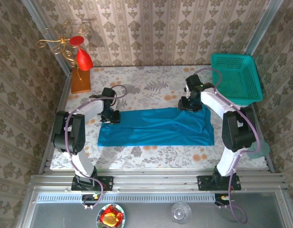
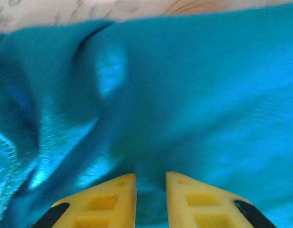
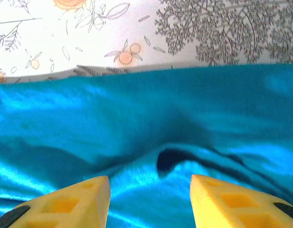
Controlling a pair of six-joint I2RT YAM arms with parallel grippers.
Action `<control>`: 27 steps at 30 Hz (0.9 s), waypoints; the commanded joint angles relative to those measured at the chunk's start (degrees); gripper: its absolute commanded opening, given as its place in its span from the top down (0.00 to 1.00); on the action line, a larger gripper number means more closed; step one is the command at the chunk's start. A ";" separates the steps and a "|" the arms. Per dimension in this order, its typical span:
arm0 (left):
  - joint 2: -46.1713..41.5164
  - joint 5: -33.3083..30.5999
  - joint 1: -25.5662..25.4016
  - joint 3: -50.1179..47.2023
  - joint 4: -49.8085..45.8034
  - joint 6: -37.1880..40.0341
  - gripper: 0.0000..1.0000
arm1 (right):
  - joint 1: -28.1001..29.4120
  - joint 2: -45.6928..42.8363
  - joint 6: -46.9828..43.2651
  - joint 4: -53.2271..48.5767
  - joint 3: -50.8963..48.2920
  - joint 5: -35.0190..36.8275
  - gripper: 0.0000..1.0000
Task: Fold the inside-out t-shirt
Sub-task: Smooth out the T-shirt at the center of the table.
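Observation:
The teal-blue t-shirt (image 1: 156, 127) lies as a long flat band across the middle of the flowered table (image 1: 137, 88). My left gripper (image 1: 110, 116) hovers low over its far left corner. In the left wrist view its yellow fingers (image 2: 113, 199) stand a narrow gap apart, with rumpled cloth (image 2: 194, 95) just under them and nothing pinched. My right gripper (image 1: 189, 105) is over the shirt's far edge on the right. In the right wrist view the right gripper (image 3: 150, 183) is half open above a raised wrinkle (image 3: 175, 159) of the shirt (image 3: 89, 114).
A green mesh basket (image 1: 234, 78) sits at the back right corner, close behind the right arm. A gold metal rack on a wooden base with a red wine glass is at the back left. Bare tablecloth (image 3: 113, 33) lies beyond the shirt's far edge.

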 commanded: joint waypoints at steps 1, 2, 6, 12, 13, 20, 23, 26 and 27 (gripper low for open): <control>0.50 -6.49 1.13 1.00 -5.05 0.44 0.77 | 0.40 2.78 -2.44 -3.77 2.86 0.49 0.50; 0.46 -6.36 1.51 0.78 -4.98 0.13 0.77 | 0.49 3.66 -2.77 -3.92 3.44 0.20 0.50; -0.58 -0.70 3.17 -0.26 -1.95 -1.83 0.76 | 0.62 6.52 -3.51 -4.50 5.23 -1.43 0.49; -3.01 5.10 3.57 -1.00 1.08 -4.17 0.75 | 1.23 7.55 -3.54 -6.98 6.73 -0.81 0.69; -3.48 5.57 3.57 -0.94 1.26 -4.33 0.76 | 1.34 6.92 -3.09 -7.53 6.55 -0.34 0.79; -7.48 5.45 3.48 -0.47 1.35 -5.16 0.76 | 3.32 -3.25 1.85 -10.09 -1.41 1.59 1.00; -8.09 5.90 3.41 -0.06 1.28 -5.32 0.76 | 5.26 -9.23 6.06 -9.66 -8.31 1.62 1.00; -8.46 5.71 3.12 0.11 1.70 -5.69 0.76 | 8.19 -15.12 12.48 -8.50 -15.98 1.84 1.00; -8.53 5.71 2.98 0.24 1.80 -5.70 0.76 | 9.37 -16.97 14.61 -7.78 -18.07 1.44 1.00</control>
